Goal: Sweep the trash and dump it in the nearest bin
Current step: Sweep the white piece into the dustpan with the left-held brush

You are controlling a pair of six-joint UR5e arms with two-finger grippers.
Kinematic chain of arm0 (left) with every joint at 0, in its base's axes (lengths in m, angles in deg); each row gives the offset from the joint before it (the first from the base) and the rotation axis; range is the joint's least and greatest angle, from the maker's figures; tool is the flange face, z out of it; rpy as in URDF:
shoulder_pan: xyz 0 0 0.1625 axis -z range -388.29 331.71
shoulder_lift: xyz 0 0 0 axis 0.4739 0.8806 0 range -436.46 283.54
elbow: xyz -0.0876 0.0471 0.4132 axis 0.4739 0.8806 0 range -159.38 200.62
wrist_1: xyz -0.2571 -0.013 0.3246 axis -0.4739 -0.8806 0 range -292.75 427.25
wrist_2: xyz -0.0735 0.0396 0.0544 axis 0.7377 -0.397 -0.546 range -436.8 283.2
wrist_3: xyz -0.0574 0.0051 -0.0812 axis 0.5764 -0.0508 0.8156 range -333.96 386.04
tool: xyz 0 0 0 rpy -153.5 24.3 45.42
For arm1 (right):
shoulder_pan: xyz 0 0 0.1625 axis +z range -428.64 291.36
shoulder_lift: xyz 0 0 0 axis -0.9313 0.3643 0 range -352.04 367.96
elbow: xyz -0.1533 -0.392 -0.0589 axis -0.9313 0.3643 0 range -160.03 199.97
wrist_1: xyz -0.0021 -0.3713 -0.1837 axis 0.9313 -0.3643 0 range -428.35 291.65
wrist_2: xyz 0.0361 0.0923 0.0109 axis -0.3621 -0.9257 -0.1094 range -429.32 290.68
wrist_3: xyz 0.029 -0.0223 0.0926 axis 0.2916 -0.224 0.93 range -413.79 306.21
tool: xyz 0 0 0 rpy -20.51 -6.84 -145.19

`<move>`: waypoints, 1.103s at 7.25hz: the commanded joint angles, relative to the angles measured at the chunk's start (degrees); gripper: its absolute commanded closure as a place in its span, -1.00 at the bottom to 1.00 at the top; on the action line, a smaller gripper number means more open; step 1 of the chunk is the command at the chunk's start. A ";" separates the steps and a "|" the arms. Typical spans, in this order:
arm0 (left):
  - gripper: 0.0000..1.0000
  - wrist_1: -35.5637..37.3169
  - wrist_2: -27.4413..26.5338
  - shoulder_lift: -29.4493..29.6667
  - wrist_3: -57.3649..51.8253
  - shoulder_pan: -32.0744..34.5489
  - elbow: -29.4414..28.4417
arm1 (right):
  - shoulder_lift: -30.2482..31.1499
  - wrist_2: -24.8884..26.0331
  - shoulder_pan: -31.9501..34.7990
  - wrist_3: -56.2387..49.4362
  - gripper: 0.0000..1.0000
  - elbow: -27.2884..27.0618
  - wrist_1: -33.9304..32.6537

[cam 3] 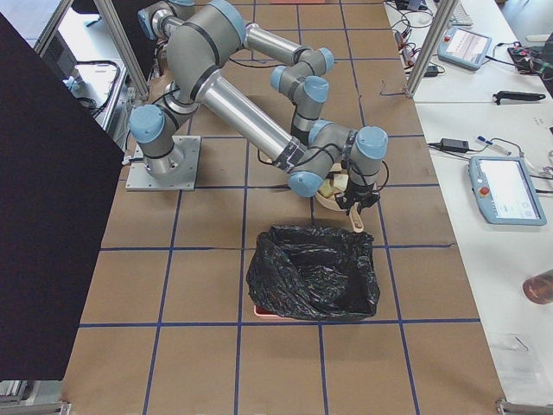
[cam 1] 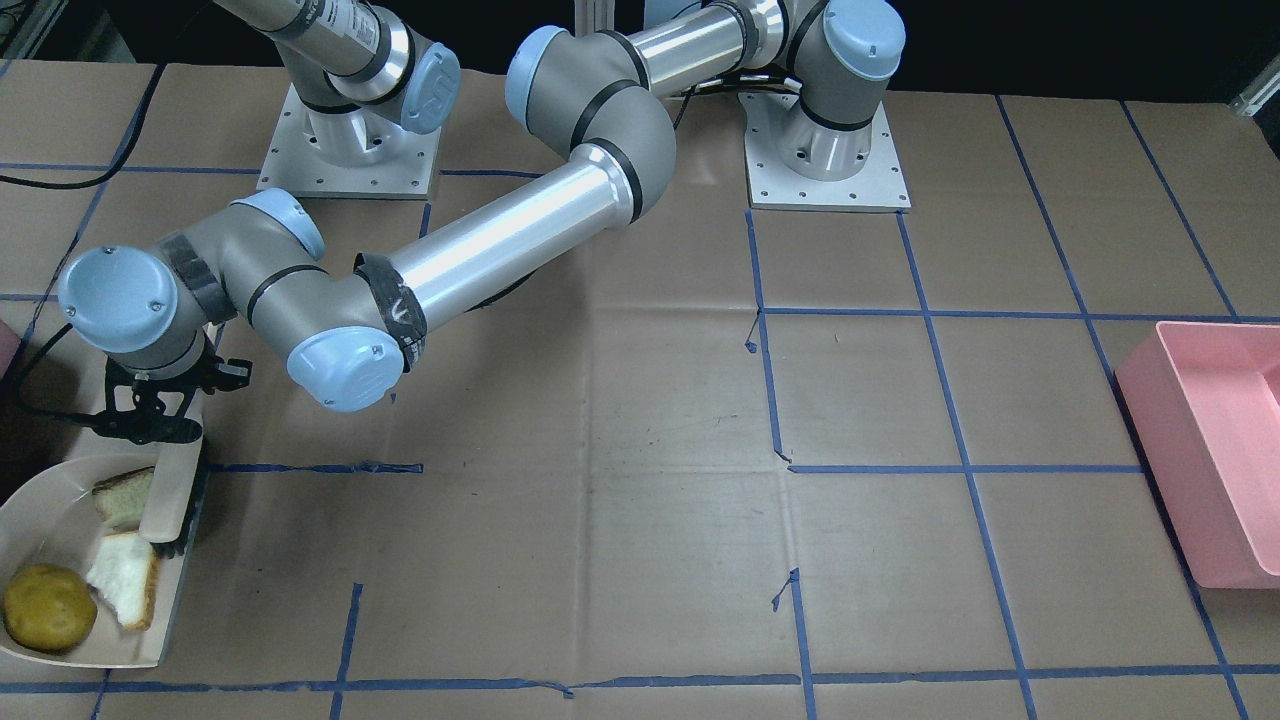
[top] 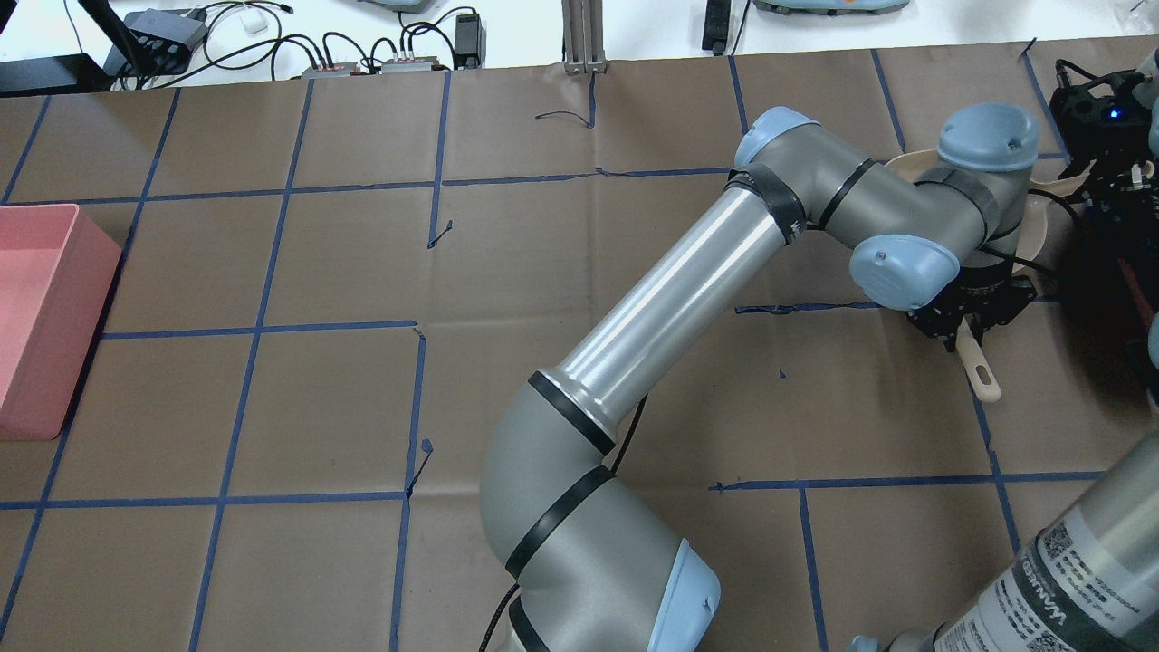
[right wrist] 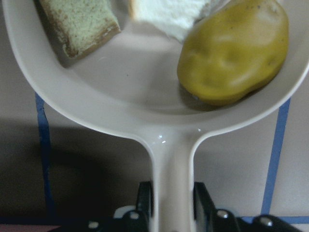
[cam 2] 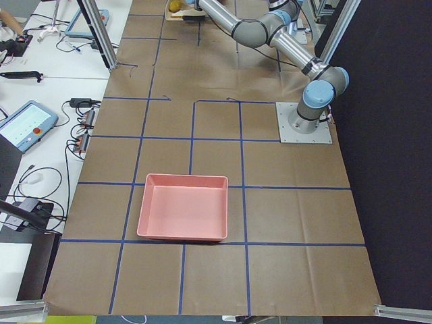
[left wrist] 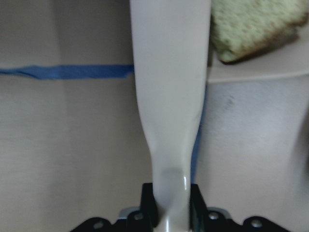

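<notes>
Left gripper point(left wrist: 171, 205): jaws pinched on the handle of the cream plastic brush point(left wrist: 169, 72), whose head lies at the pan's open edge; right gripper point(right wrist: 174, 203): clamped on the handle of the cream plastic dustpan point(right wrist: 120, 96); trash, all in the pan: yellow-brown potato-like lump point(right wrist: 231, 53); brown-crusted bread slice point(right wrist: 79, 24); white bread slice point(right wrist: 169, 12); I judge sweeping done; left to do: tipping the pan into the black-bagged pink plastic bin point(cam 3: 311, 277) just beside it; large pink rectangular tub point(cam 1: 1210, 450): well apart, and I would disregard it.
</notes>
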 commanded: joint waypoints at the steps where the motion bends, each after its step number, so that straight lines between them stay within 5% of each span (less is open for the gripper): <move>1: 1.00 3.93 6.97 0.22 0.09 0.51 -0.76 | 0.00 0.00 0.00 -0.06 1.00 0.00 0.00; 2: 1.00 2.73 6.47 -1.96 -0.95 0.69 -1.02 | 0.00 0.00 0.00 -0.06 1.00 0.00 0.00; 4: 1.00 -14.33 -7.10 -7.93 -9.62 -1.40 -0.24 | 0.00 0.00 0.00 0.02 1.00 -0.09 0.00; 8: 1.00 -22.20 -8.90 -13.21 -6.06 -10.00 1.08 | -0.17 -1.57 0.00 0.02 1.00 0.00 0.00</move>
